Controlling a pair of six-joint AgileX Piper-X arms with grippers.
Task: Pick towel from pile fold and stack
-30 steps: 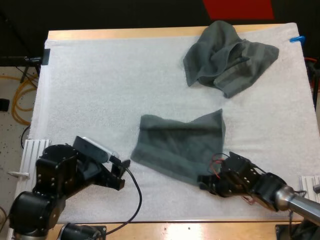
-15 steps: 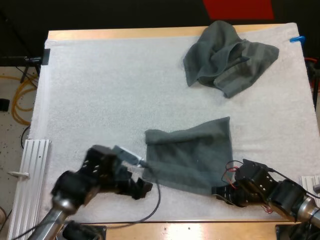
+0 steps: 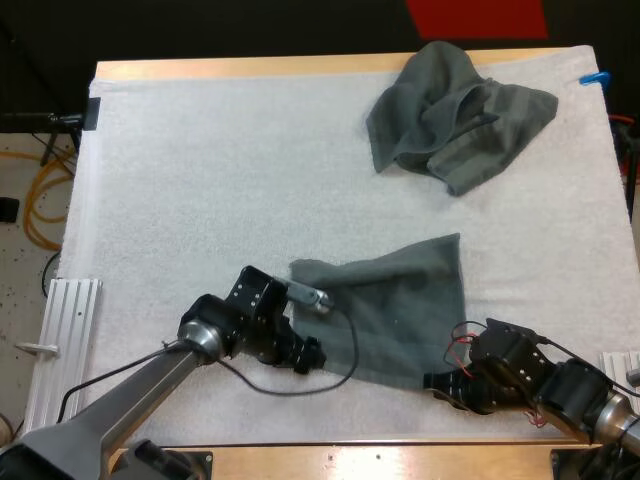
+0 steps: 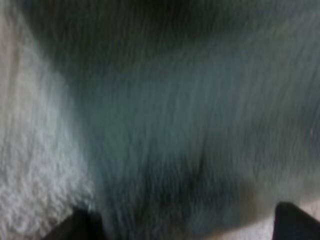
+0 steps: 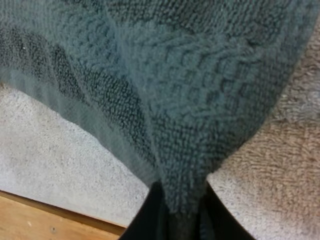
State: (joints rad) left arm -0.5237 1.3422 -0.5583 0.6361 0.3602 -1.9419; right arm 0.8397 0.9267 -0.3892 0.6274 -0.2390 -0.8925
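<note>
Dark grey-green terry towel [image 3: 395,305] lies spread on the near half of the white mat [image 3: 200,180], well apart from the crumpled dark grey-green towel [image 3: 455,115] at the far right. My right gripper [image 3: 440,382] pinches the spread towel's near right corner. My left gripper [image 3: 310,355] stands parted at its near left edge, gripping nothing.

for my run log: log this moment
left gripper: open at left edge of spread dark grey-green towel | right gripper: shut on its corner | crumpled grey-green towel: far right
</note>
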